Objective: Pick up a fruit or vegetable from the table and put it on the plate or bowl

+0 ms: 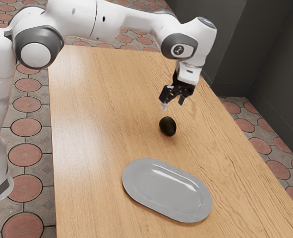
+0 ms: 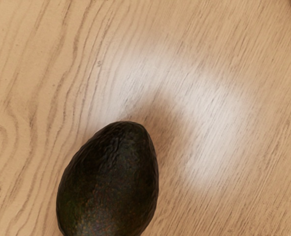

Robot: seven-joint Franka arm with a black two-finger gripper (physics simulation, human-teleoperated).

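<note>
A dark green avocado (image 1: 167, 126) lies on the wooden table (image 1: 101, 114), near its middle. In the wrist view the avocado (image 2: 108, 182) shows its rough, wrinkled skin just under my hand. My black gripper (image 1: 172, 104) hangs a little above the avocado and slightly behind it, open, with nothing between its fingers. A grey oval plate (image 1: 166, 189) rests flat on the table in front of the avocado, toward the near edge, with nothing on it.
The table's far right edge runs close behind the gripper, with dark grey walls (image 1: 265, 44) beyond it. A tiled floor (image 1: 22, 148) with red round tiles surrounds the table.
</note>
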